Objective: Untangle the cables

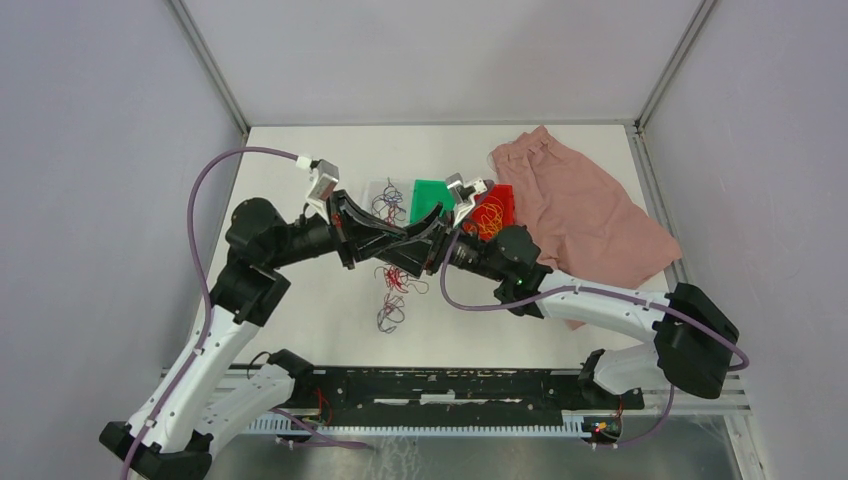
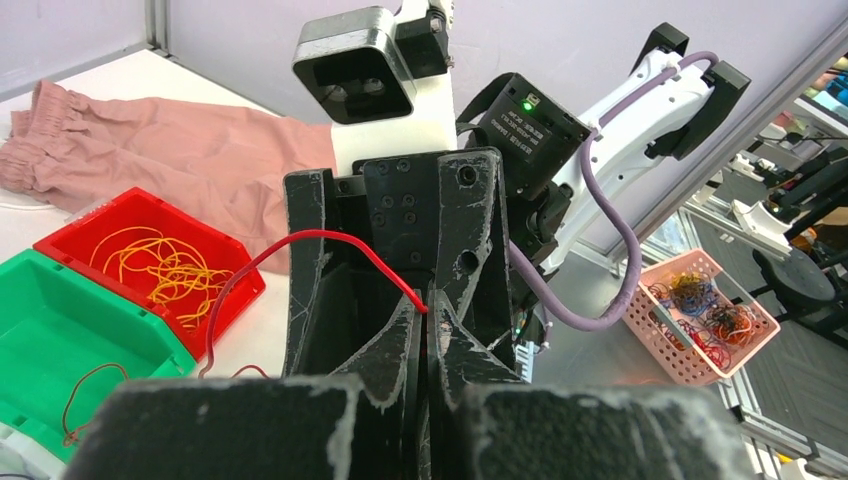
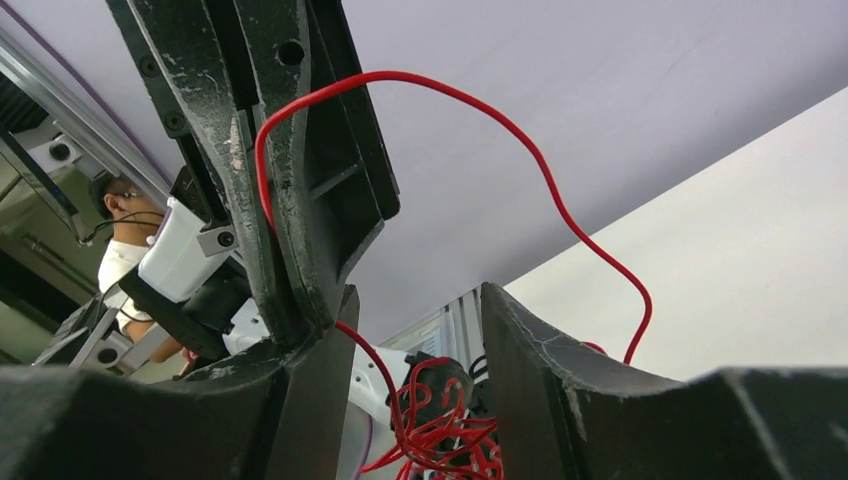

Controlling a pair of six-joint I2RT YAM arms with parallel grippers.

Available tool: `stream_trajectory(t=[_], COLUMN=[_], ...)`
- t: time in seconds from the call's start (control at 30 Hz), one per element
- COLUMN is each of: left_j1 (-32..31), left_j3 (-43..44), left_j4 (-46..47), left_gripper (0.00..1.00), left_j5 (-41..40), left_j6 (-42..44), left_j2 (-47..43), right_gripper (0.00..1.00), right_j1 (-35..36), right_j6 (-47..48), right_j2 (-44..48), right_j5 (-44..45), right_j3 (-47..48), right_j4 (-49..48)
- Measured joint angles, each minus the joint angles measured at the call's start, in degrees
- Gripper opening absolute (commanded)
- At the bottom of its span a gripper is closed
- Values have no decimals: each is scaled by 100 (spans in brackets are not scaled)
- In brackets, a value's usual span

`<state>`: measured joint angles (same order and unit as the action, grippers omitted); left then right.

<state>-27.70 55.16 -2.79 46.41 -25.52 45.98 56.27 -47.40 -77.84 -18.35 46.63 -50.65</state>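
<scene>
Left wrist view: a hair-thin red wire [image 2: 330, 238] is pinched in the shut jaws of the left gripper [image 2: 428, 325], above the white worktop [image 1: 320, 335]. The jaws of the right gripper [image 3: 418, 300] are spread apart around it.

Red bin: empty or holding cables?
Not empty: a tangle of orange-yellow wires lies inside the red bin.
</scene>
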Motion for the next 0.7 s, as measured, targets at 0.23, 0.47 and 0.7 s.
stream_trajectory(t=[0.23,0.47,0.7], left_j1=[4,4,4], left_j3=[116,728,1287], left_j4=[-39,-144,-186], left_gripper=[3,3,3], left_j5=[-83,-79,-79], left_j6=[9,249,695], left_j2=[37,332,660], right_gripper=[39,35,35], right_j1=[33,33,33], right_j6=[-197,-186,72], right_j2=[-101,-101,-96], right_j5=[149,323,498], right_j3=[-94,-691,-1202], right_j4=[-446,-520,-280])
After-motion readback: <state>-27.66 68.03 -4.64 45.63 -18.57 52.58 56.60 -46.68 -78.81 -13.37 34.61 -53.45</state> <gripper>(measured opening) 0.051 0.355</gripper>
